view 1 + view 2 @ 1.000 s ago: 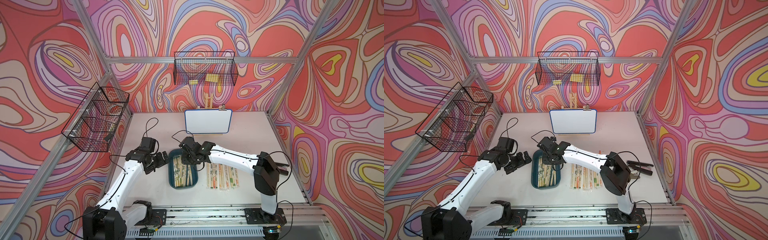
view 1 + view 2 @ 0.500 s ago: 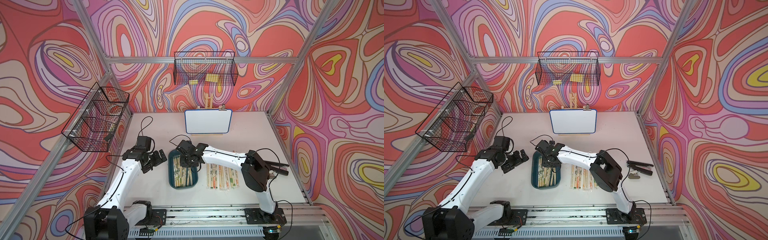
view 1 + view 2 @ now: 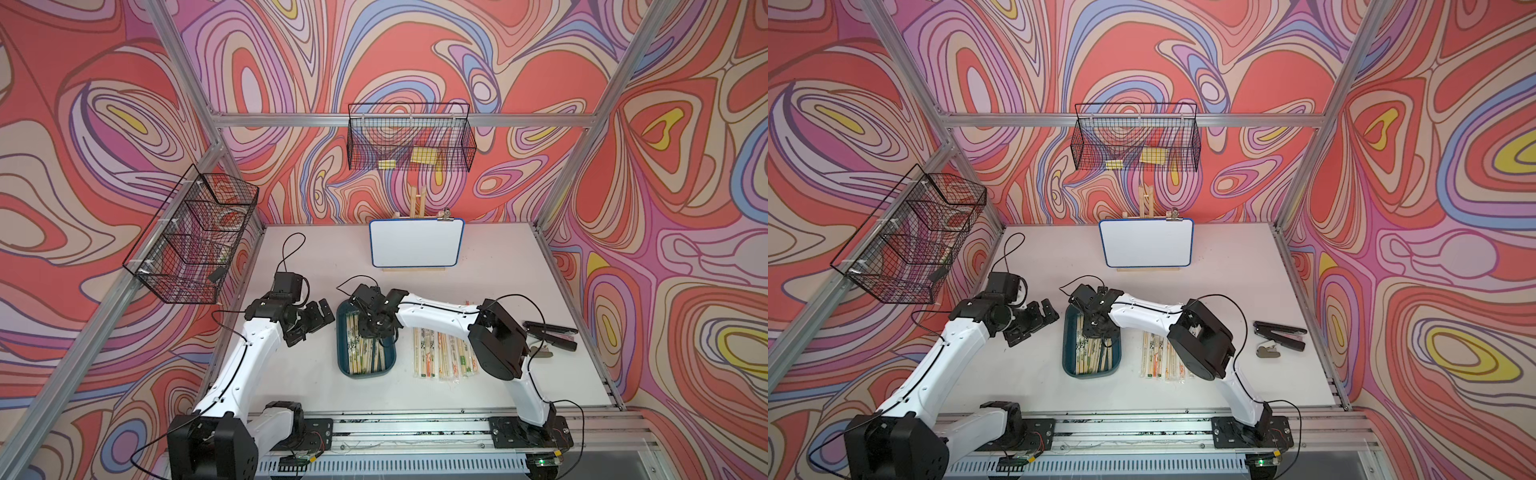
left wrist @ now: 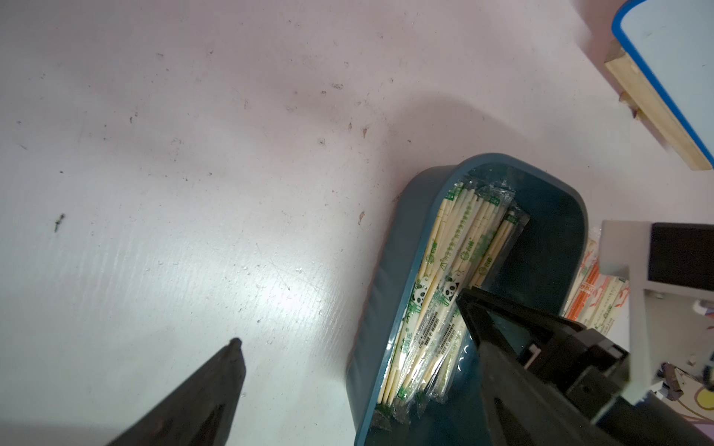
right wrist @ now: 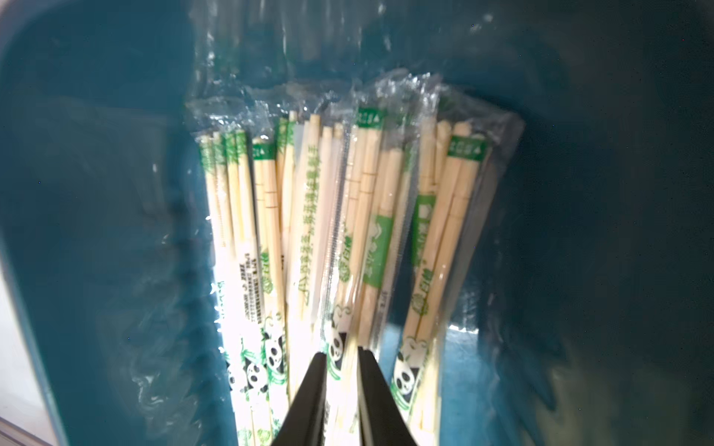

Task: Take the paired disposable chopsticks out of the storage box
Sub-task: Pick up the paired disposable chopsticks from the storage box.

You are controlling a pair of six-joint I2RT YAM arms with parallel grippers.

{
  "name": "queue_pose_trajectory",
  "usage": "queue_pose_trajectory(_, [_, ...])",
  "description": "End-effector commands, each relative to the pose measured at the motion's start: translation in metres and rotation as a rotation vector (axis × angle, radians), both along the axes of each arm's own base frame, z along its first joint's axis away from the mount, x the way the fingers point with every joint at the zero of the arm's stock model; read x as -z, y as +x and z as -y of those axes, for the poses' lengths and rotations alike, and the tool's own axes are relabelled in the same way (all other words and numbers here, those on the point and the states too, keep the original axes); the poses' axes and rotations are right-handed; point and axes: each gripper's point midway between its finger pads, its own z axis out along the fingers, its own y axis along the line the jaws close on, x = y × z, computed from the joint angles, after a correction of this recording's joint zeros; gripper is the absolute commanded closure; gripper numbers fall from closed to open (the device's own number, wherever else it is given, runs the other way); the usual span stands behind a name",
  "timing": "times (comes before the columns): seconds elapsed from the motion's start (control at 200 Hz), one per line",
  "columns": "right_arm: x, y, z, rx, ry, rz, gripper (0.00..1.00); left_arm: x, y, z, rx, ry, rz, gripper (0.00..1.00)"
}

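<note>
The storage box (image 3: pixel 365 374) (image 3: pixel 1092 374), a dark teal tray, sits at the table's front middle. It holds several paired disposable chopsticks (image 3: pixel 361 353) (image 3: pixel 1088 357) (image 4: pixel 452 247) (image 5: pixel 270 216) in clear sleeves with green print. My right gripper (image 3: pixel 376 328) (image 3: pixel 1098 328) (image 5: pixel 340 355) reaches down into the box. Its two black fingers are closing on either side of one panda-printed pair (image 5: pixel 349 309). My left gripper (image 3: pixel 309 322) (image 3: pixel 1030 322) (image 4: pixel 347 320) hovers wide open just left of the box (image 4: pixel 386 289), holding nothing.
A row of sleeved chopsticks (image 3: pixel 444 353) (image 3: pixel 1163 357) lies on the table right of the box. A black stapler (image 3: pixel 548 334) lies farther right. A whiteboard on an easel (image 3: pixel 415 243) stands at the back. Wire baskets (image 3: pixel 409 141) (image 3: pixel 191 237) hang on the walls.
My right gripper has dropped lower into the box and its fingers have narrowed around one pair. The left arm shifted slightly and stays open.
</note>
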Motion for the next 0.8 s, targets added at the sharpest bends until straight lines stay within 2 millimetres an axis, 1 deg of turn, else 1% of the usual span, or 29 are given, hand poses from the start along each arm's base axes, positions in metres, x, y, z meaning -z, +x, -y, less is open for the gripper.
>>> queue_pose_trajectory(0.0, [0.004,-0.001,-0.006,-0.003,0.0,-0.01,0.8,-0.005,0.002,0.0,0.008,-0.007,0.008,0.0])
queue_pose_trajectory(0.461, [0.017,0.0,-0.012,-0.012,-0.002,-0.026,0.81,0.0,0.003,0.001,0.006,-0.012,-0.003,0.0])
queue_pose_trajectory(0.641, [0.018,0.0,-0.013,-0.013,0.001,-0.029,0.89,0.001,0.002,0.0,0.005,-0.01,-0.003,0.0])
queue_pose_trajectory(0.796, [0.007,-0.001,-0.014,-0.014,0.022,-0.023,0.95,0.001,0.001,0.001,0.007,-0.013,-0.004,0.0])
